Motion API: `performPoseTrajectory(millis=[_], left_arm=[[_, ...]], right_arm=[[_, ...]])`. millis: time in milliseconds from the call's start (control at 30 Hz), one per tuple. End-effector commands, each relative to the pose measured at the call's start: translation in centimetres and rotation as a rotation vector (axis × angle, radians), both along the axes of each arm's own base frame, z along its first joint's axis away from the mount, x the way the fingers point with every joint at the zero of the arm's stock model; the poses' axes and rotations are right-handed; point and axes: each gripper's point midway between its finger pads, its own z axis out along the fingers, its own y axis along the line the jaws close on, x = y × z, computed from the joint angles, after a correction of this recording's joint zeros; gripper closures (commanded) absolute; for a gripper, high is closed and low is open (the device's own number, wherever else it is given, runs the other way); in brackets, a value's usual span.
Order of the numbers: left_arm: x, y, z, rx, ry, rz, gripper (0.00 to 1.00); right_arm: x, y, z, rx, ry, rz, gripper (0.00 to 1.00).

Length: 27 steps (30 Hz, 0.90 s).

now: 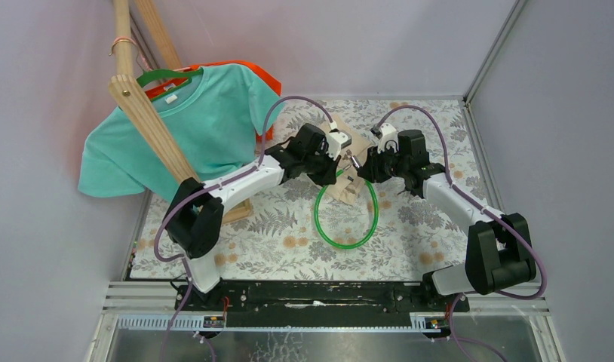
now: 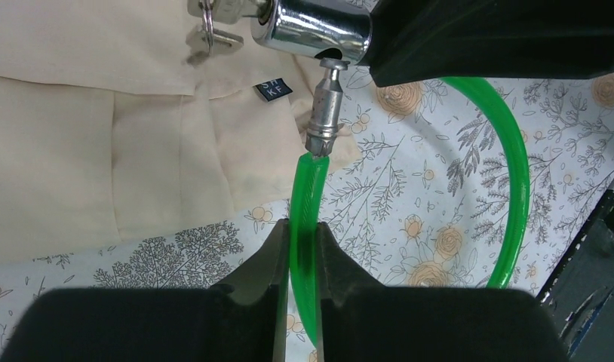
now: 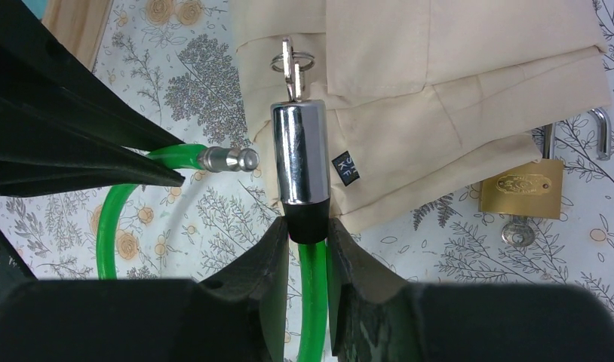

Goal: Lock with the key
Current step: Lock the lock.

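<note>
Left tool [image 2: 302, 235] pinches the green cable [image 2: 517, 173] just behind its steel locking pin [image 2: 326, 105]. The pin's knobbed tip sits right at the side of the chrome lock barrel [image 3: 299, 154]. A key [image 3: 292, 64] juts from the barrel's far end. Right tool [image 3: 308, 240] clamps the black collar [image 3: 304, 215] beneath the barrel. Both ends hang over a folded beige cloth [image 3: 455, 90] at mid-bench [image 3: 206, 83], the cable looping down between the arms. A brass padlock [image 3: 521, 185] lies to the right.

cable [image 2: 515, 173] green | lock barrel [image 3: 300, 154] chrome | cloth [image 2: 78, 151] cream | table cover [image 1: 425, 226] floral, probably grey-tan | shirt [image 1: 206, 128] teal
</note>
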Motion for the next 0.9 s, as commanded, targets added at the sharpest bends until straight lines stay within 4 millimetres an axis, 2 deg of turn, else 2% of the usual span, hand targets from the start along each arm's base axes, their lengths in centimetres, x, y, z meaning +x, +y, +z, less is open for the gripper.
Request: performPoseTrajectory(millis=[0, 867], left_arm=[[-0.01, -1.41, 0.92, -0.017, 0.0, 0.007, 1.0], [-0.07, -1.64, 0.29, 0.006, 0.033, 0.023, 1.0]], right_arm=[[0.92, 1.23, 3.57, 0.06, -0.115, 0.035, 1.0], [0.79, 1.64, 3.39, 0.027, -0.129, 0.046, 1.0]])
